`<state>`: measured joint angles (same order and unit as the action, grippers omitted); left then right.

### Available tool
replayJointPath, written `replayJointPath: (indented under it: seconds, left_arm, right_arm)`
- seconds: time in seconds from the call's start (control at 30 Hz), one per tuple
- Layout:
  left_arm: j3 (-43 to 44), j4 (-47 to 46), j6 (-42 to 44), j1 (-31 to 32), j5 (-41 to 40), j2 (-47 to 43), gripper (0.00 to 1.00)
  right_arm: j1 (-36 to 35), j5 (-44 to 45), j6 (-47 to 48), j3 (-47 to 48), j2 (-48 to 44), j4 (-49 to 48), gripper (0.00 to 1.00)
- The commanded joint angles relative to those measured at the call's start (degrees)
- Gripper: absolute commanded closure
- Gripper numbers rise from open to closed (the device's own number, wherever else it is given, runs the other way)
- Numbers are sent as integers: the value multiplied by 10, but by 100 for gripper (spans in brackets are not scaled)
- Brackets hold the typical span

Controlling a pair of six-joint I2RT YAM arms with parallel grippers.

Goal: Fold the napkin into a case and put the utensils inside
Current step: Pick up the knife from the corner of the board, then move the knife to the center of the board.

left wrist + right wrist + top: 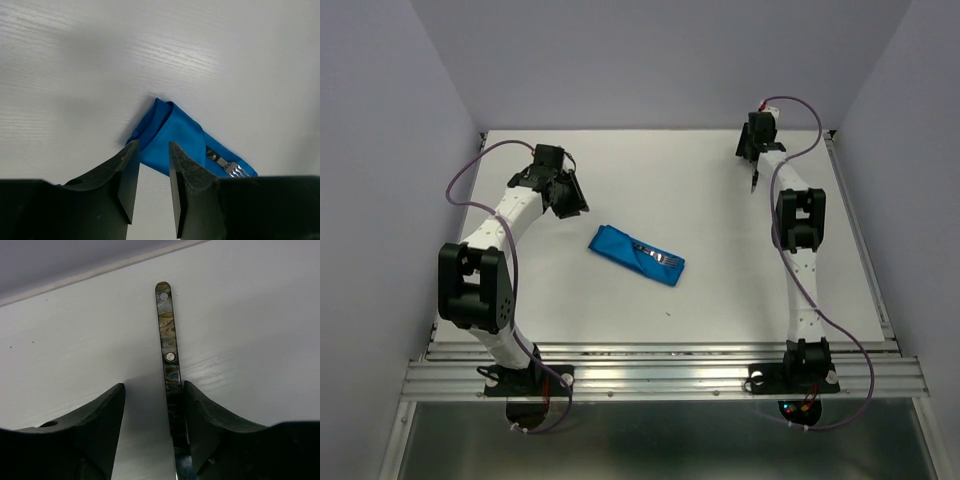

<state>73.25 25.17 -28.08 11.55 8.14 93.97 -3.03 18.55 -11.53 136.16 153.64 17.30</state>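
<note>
Left arm bent, left pincer part-open, right arm stretched far, right pincer jaws apart

**My work cell: a robotics laboratory.** A plain white table is boxed in at the back and both sides by bare pale-lilac walls, which makes a closed test bay rather than a lived-in room. Along the near edge runs a slotted aluminium rail. The bases of my left arm and my right arm are bolted to it. Purple cables loop openly from the arms, and small indicator lights glow at the right base. A household article, a blue napkin, lies with a fork in its fold at mid-table.
</note>
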Motion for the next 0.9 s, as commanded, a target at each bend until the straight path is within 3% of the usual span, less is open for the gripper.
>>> replayJointPath:
  seconds: [0.0,0.17,0.27,0.4,0.53,0.87]
  left_arm:
    - [36,7,12,1,-7,0,59]
    - [35,7,9,1,0,4,60]
    - [26,11,9,1,-9,-5,60]
    - [9,2,4,1,-5,-19,59]
    - [8,1,0,1,1,-29,59]
    - [-14,0,6,1,10,-68,59]
  right_arm:
    - [5,-27,2,5,6,-13,48]
    - [5,-46,1,-85,-50,-36,79]
    - [5,-75,6,-149,-83,-42,91]
    - [-1,-140,36,-266,-187,-65,94]
    - [-16,-178,63,-454,-294,-81,93]
    - [-54,-221,7,-806,-561,-90,91]
